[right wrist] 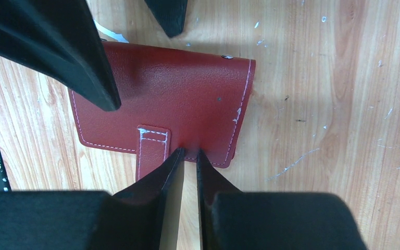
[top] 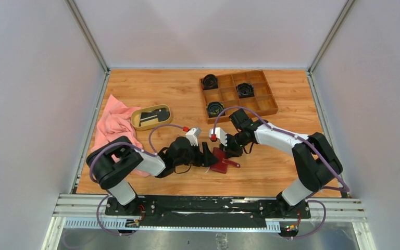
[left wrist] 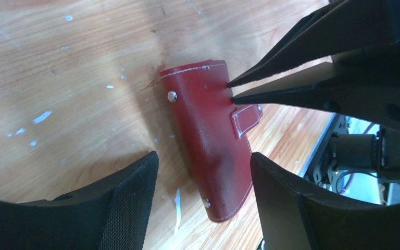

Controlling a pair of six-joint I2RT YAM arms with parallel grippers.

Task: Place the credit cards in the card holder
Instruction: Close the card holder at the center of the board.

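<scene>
Centre of the worktop (top: 271, 161), seen from my remote station. At far left a pink cloth (top: 112, 125) lies bunched. Just right of it, an oval tan dish (top: 135, 123) holds the dark credit cards (top: 148, 118). In the middle of the overhead frame, my left pincer (left wrist: 203, 156) stands wide, one finger on each side of the card holder (right wrist: 161, 99) and neither one closed on it. The dark red holder lies folded shut and flat on the wood, its snap tab (right wrist: 152, 143) hanging over one edge. From the right, my right pincer (right wrist: 190, 152) is drawn narrow, its tips at the holder's edge beside the tab; whether they pinch the flap I cannot tell. At upper right sits a wooden compartment box (top: 232, 95) holding three round black items (top: 245, 89).
</scene>
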